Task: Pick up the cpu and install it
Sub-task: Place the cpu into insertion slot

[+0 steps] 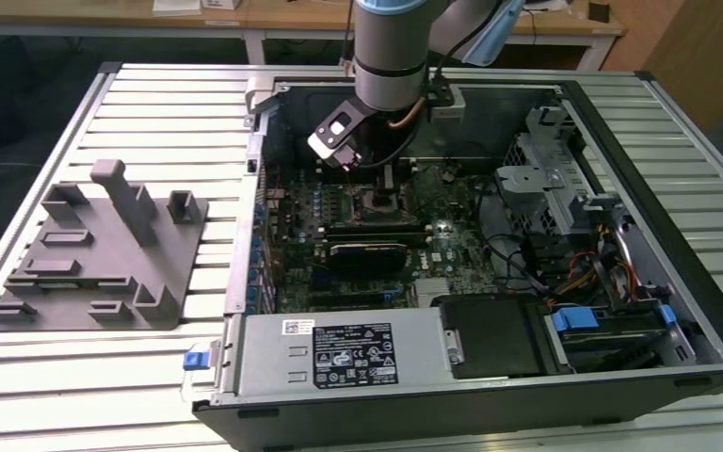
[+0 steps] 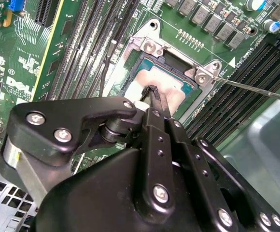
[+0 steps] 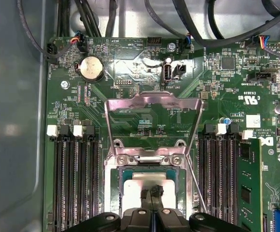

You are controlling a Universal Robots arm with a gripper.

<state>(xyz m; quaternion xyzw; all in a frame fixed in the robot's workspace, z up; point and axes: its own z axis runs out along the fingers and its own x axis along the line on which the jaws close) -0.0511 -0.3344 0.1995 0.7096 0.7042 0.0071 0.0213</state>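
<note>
The cpu [image 3: 135,184] [image 2: 176,88], a flat silver-white square, lies inside the motherboard socket [image 1: 380,205] with the socket's metal load plate [image 3: 152,104] swung up and back. My gripper [image 3: 152,190] [image 2: 153,91] hangs straight over the chip. Its two thin black fingers are shut against each other, and their tips rest at or just above the middle of the cpu's top, not around its edges. In the exterior view the arm reaches down into the open computer case and my gripper [image 1: 384,181] stands over the socket.
A thin retention lever [image 3: 195,179] [image 2: 256,89] sticks out beside the socket. Memory slots flank it, one holding a green module [image 3: 248,179]. A grey fixture block [image 1: 98,254] sits on the table at the exterior view's left. The power supply [image 1: 336,353] and drive cage [image 1: 550,188] line the case.
</note>
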